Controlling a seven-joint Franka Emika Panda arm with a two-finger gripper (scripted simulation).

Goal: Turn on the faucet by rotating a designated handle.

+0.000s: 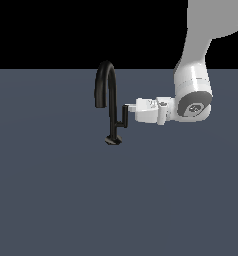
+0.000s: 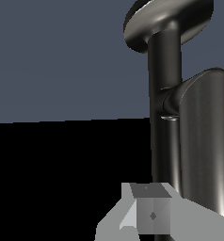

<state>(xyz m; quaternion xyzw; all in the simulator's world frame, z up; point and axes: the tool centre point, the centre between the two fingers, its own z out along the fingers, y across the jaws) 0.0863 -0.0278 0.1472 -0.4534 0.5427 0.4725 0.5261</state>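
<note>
Desk [image 1: 51, 200]: broad flat grey surface, bare around the fixture; open room at 6, 9 and 12 o'clock of the faucet.

Faucet [image 1: 111, 100]: black, mid-desk, flared base, tall arched spout. Risk: the stem stands just beside the rod, so a wide sweep could knock my finger into it and stall the turn.

My jaws [image 1: 131, 111]: arriving level from the faucet's 3 o'clock, tips at the rod. The wrist view shows both pale fingers, shut together, close by the rod.

Handle [image 1: 126, 115]: short upright rod on a small side arm. Risk: thin and smooth, likely to slip off a one-sided push.
</note>
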